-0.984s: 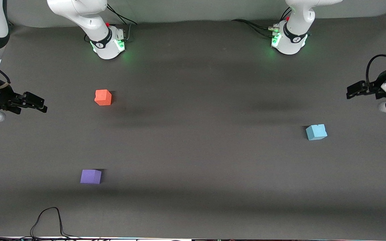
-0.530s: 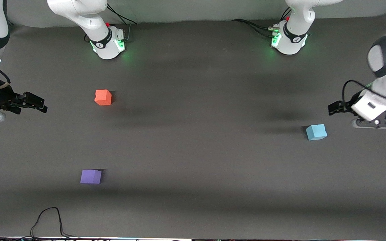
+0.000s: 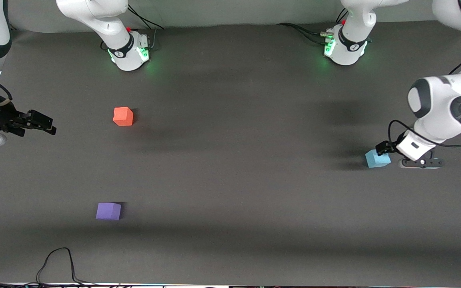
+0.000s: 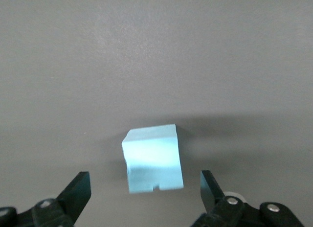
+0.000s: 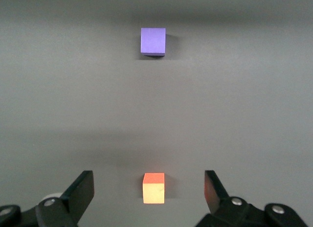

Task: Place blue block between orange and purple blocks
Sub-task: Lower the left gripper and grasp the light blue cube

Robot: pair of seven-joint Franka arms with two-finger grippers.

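Blue block (image 4: 153, 158) sits on the counter (image 3: 230, 180) under the left end effector (image 4: 145, 188), fingers spread wide; right end effector (image 5: 149, 188), also spread, waits.

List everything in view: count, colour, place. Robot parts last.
blue block: 1, light sky-blue, on the table toward the left arm's end, under the left end effector.
orange block: 1, orange-red, on the table toward the right arm's end, farther from the front camera than the purple block.
purple block: 1, violet, toward the right arm's end, nearest the front camera.
table: 1, dark grey mat.
cable: 1, black, on the table edge nearest the front camera.
left end effector: 1, black fingers, open, hovering well above the blue block without touching.
right end effector: 1, black, open, waiting at the right arm's end.
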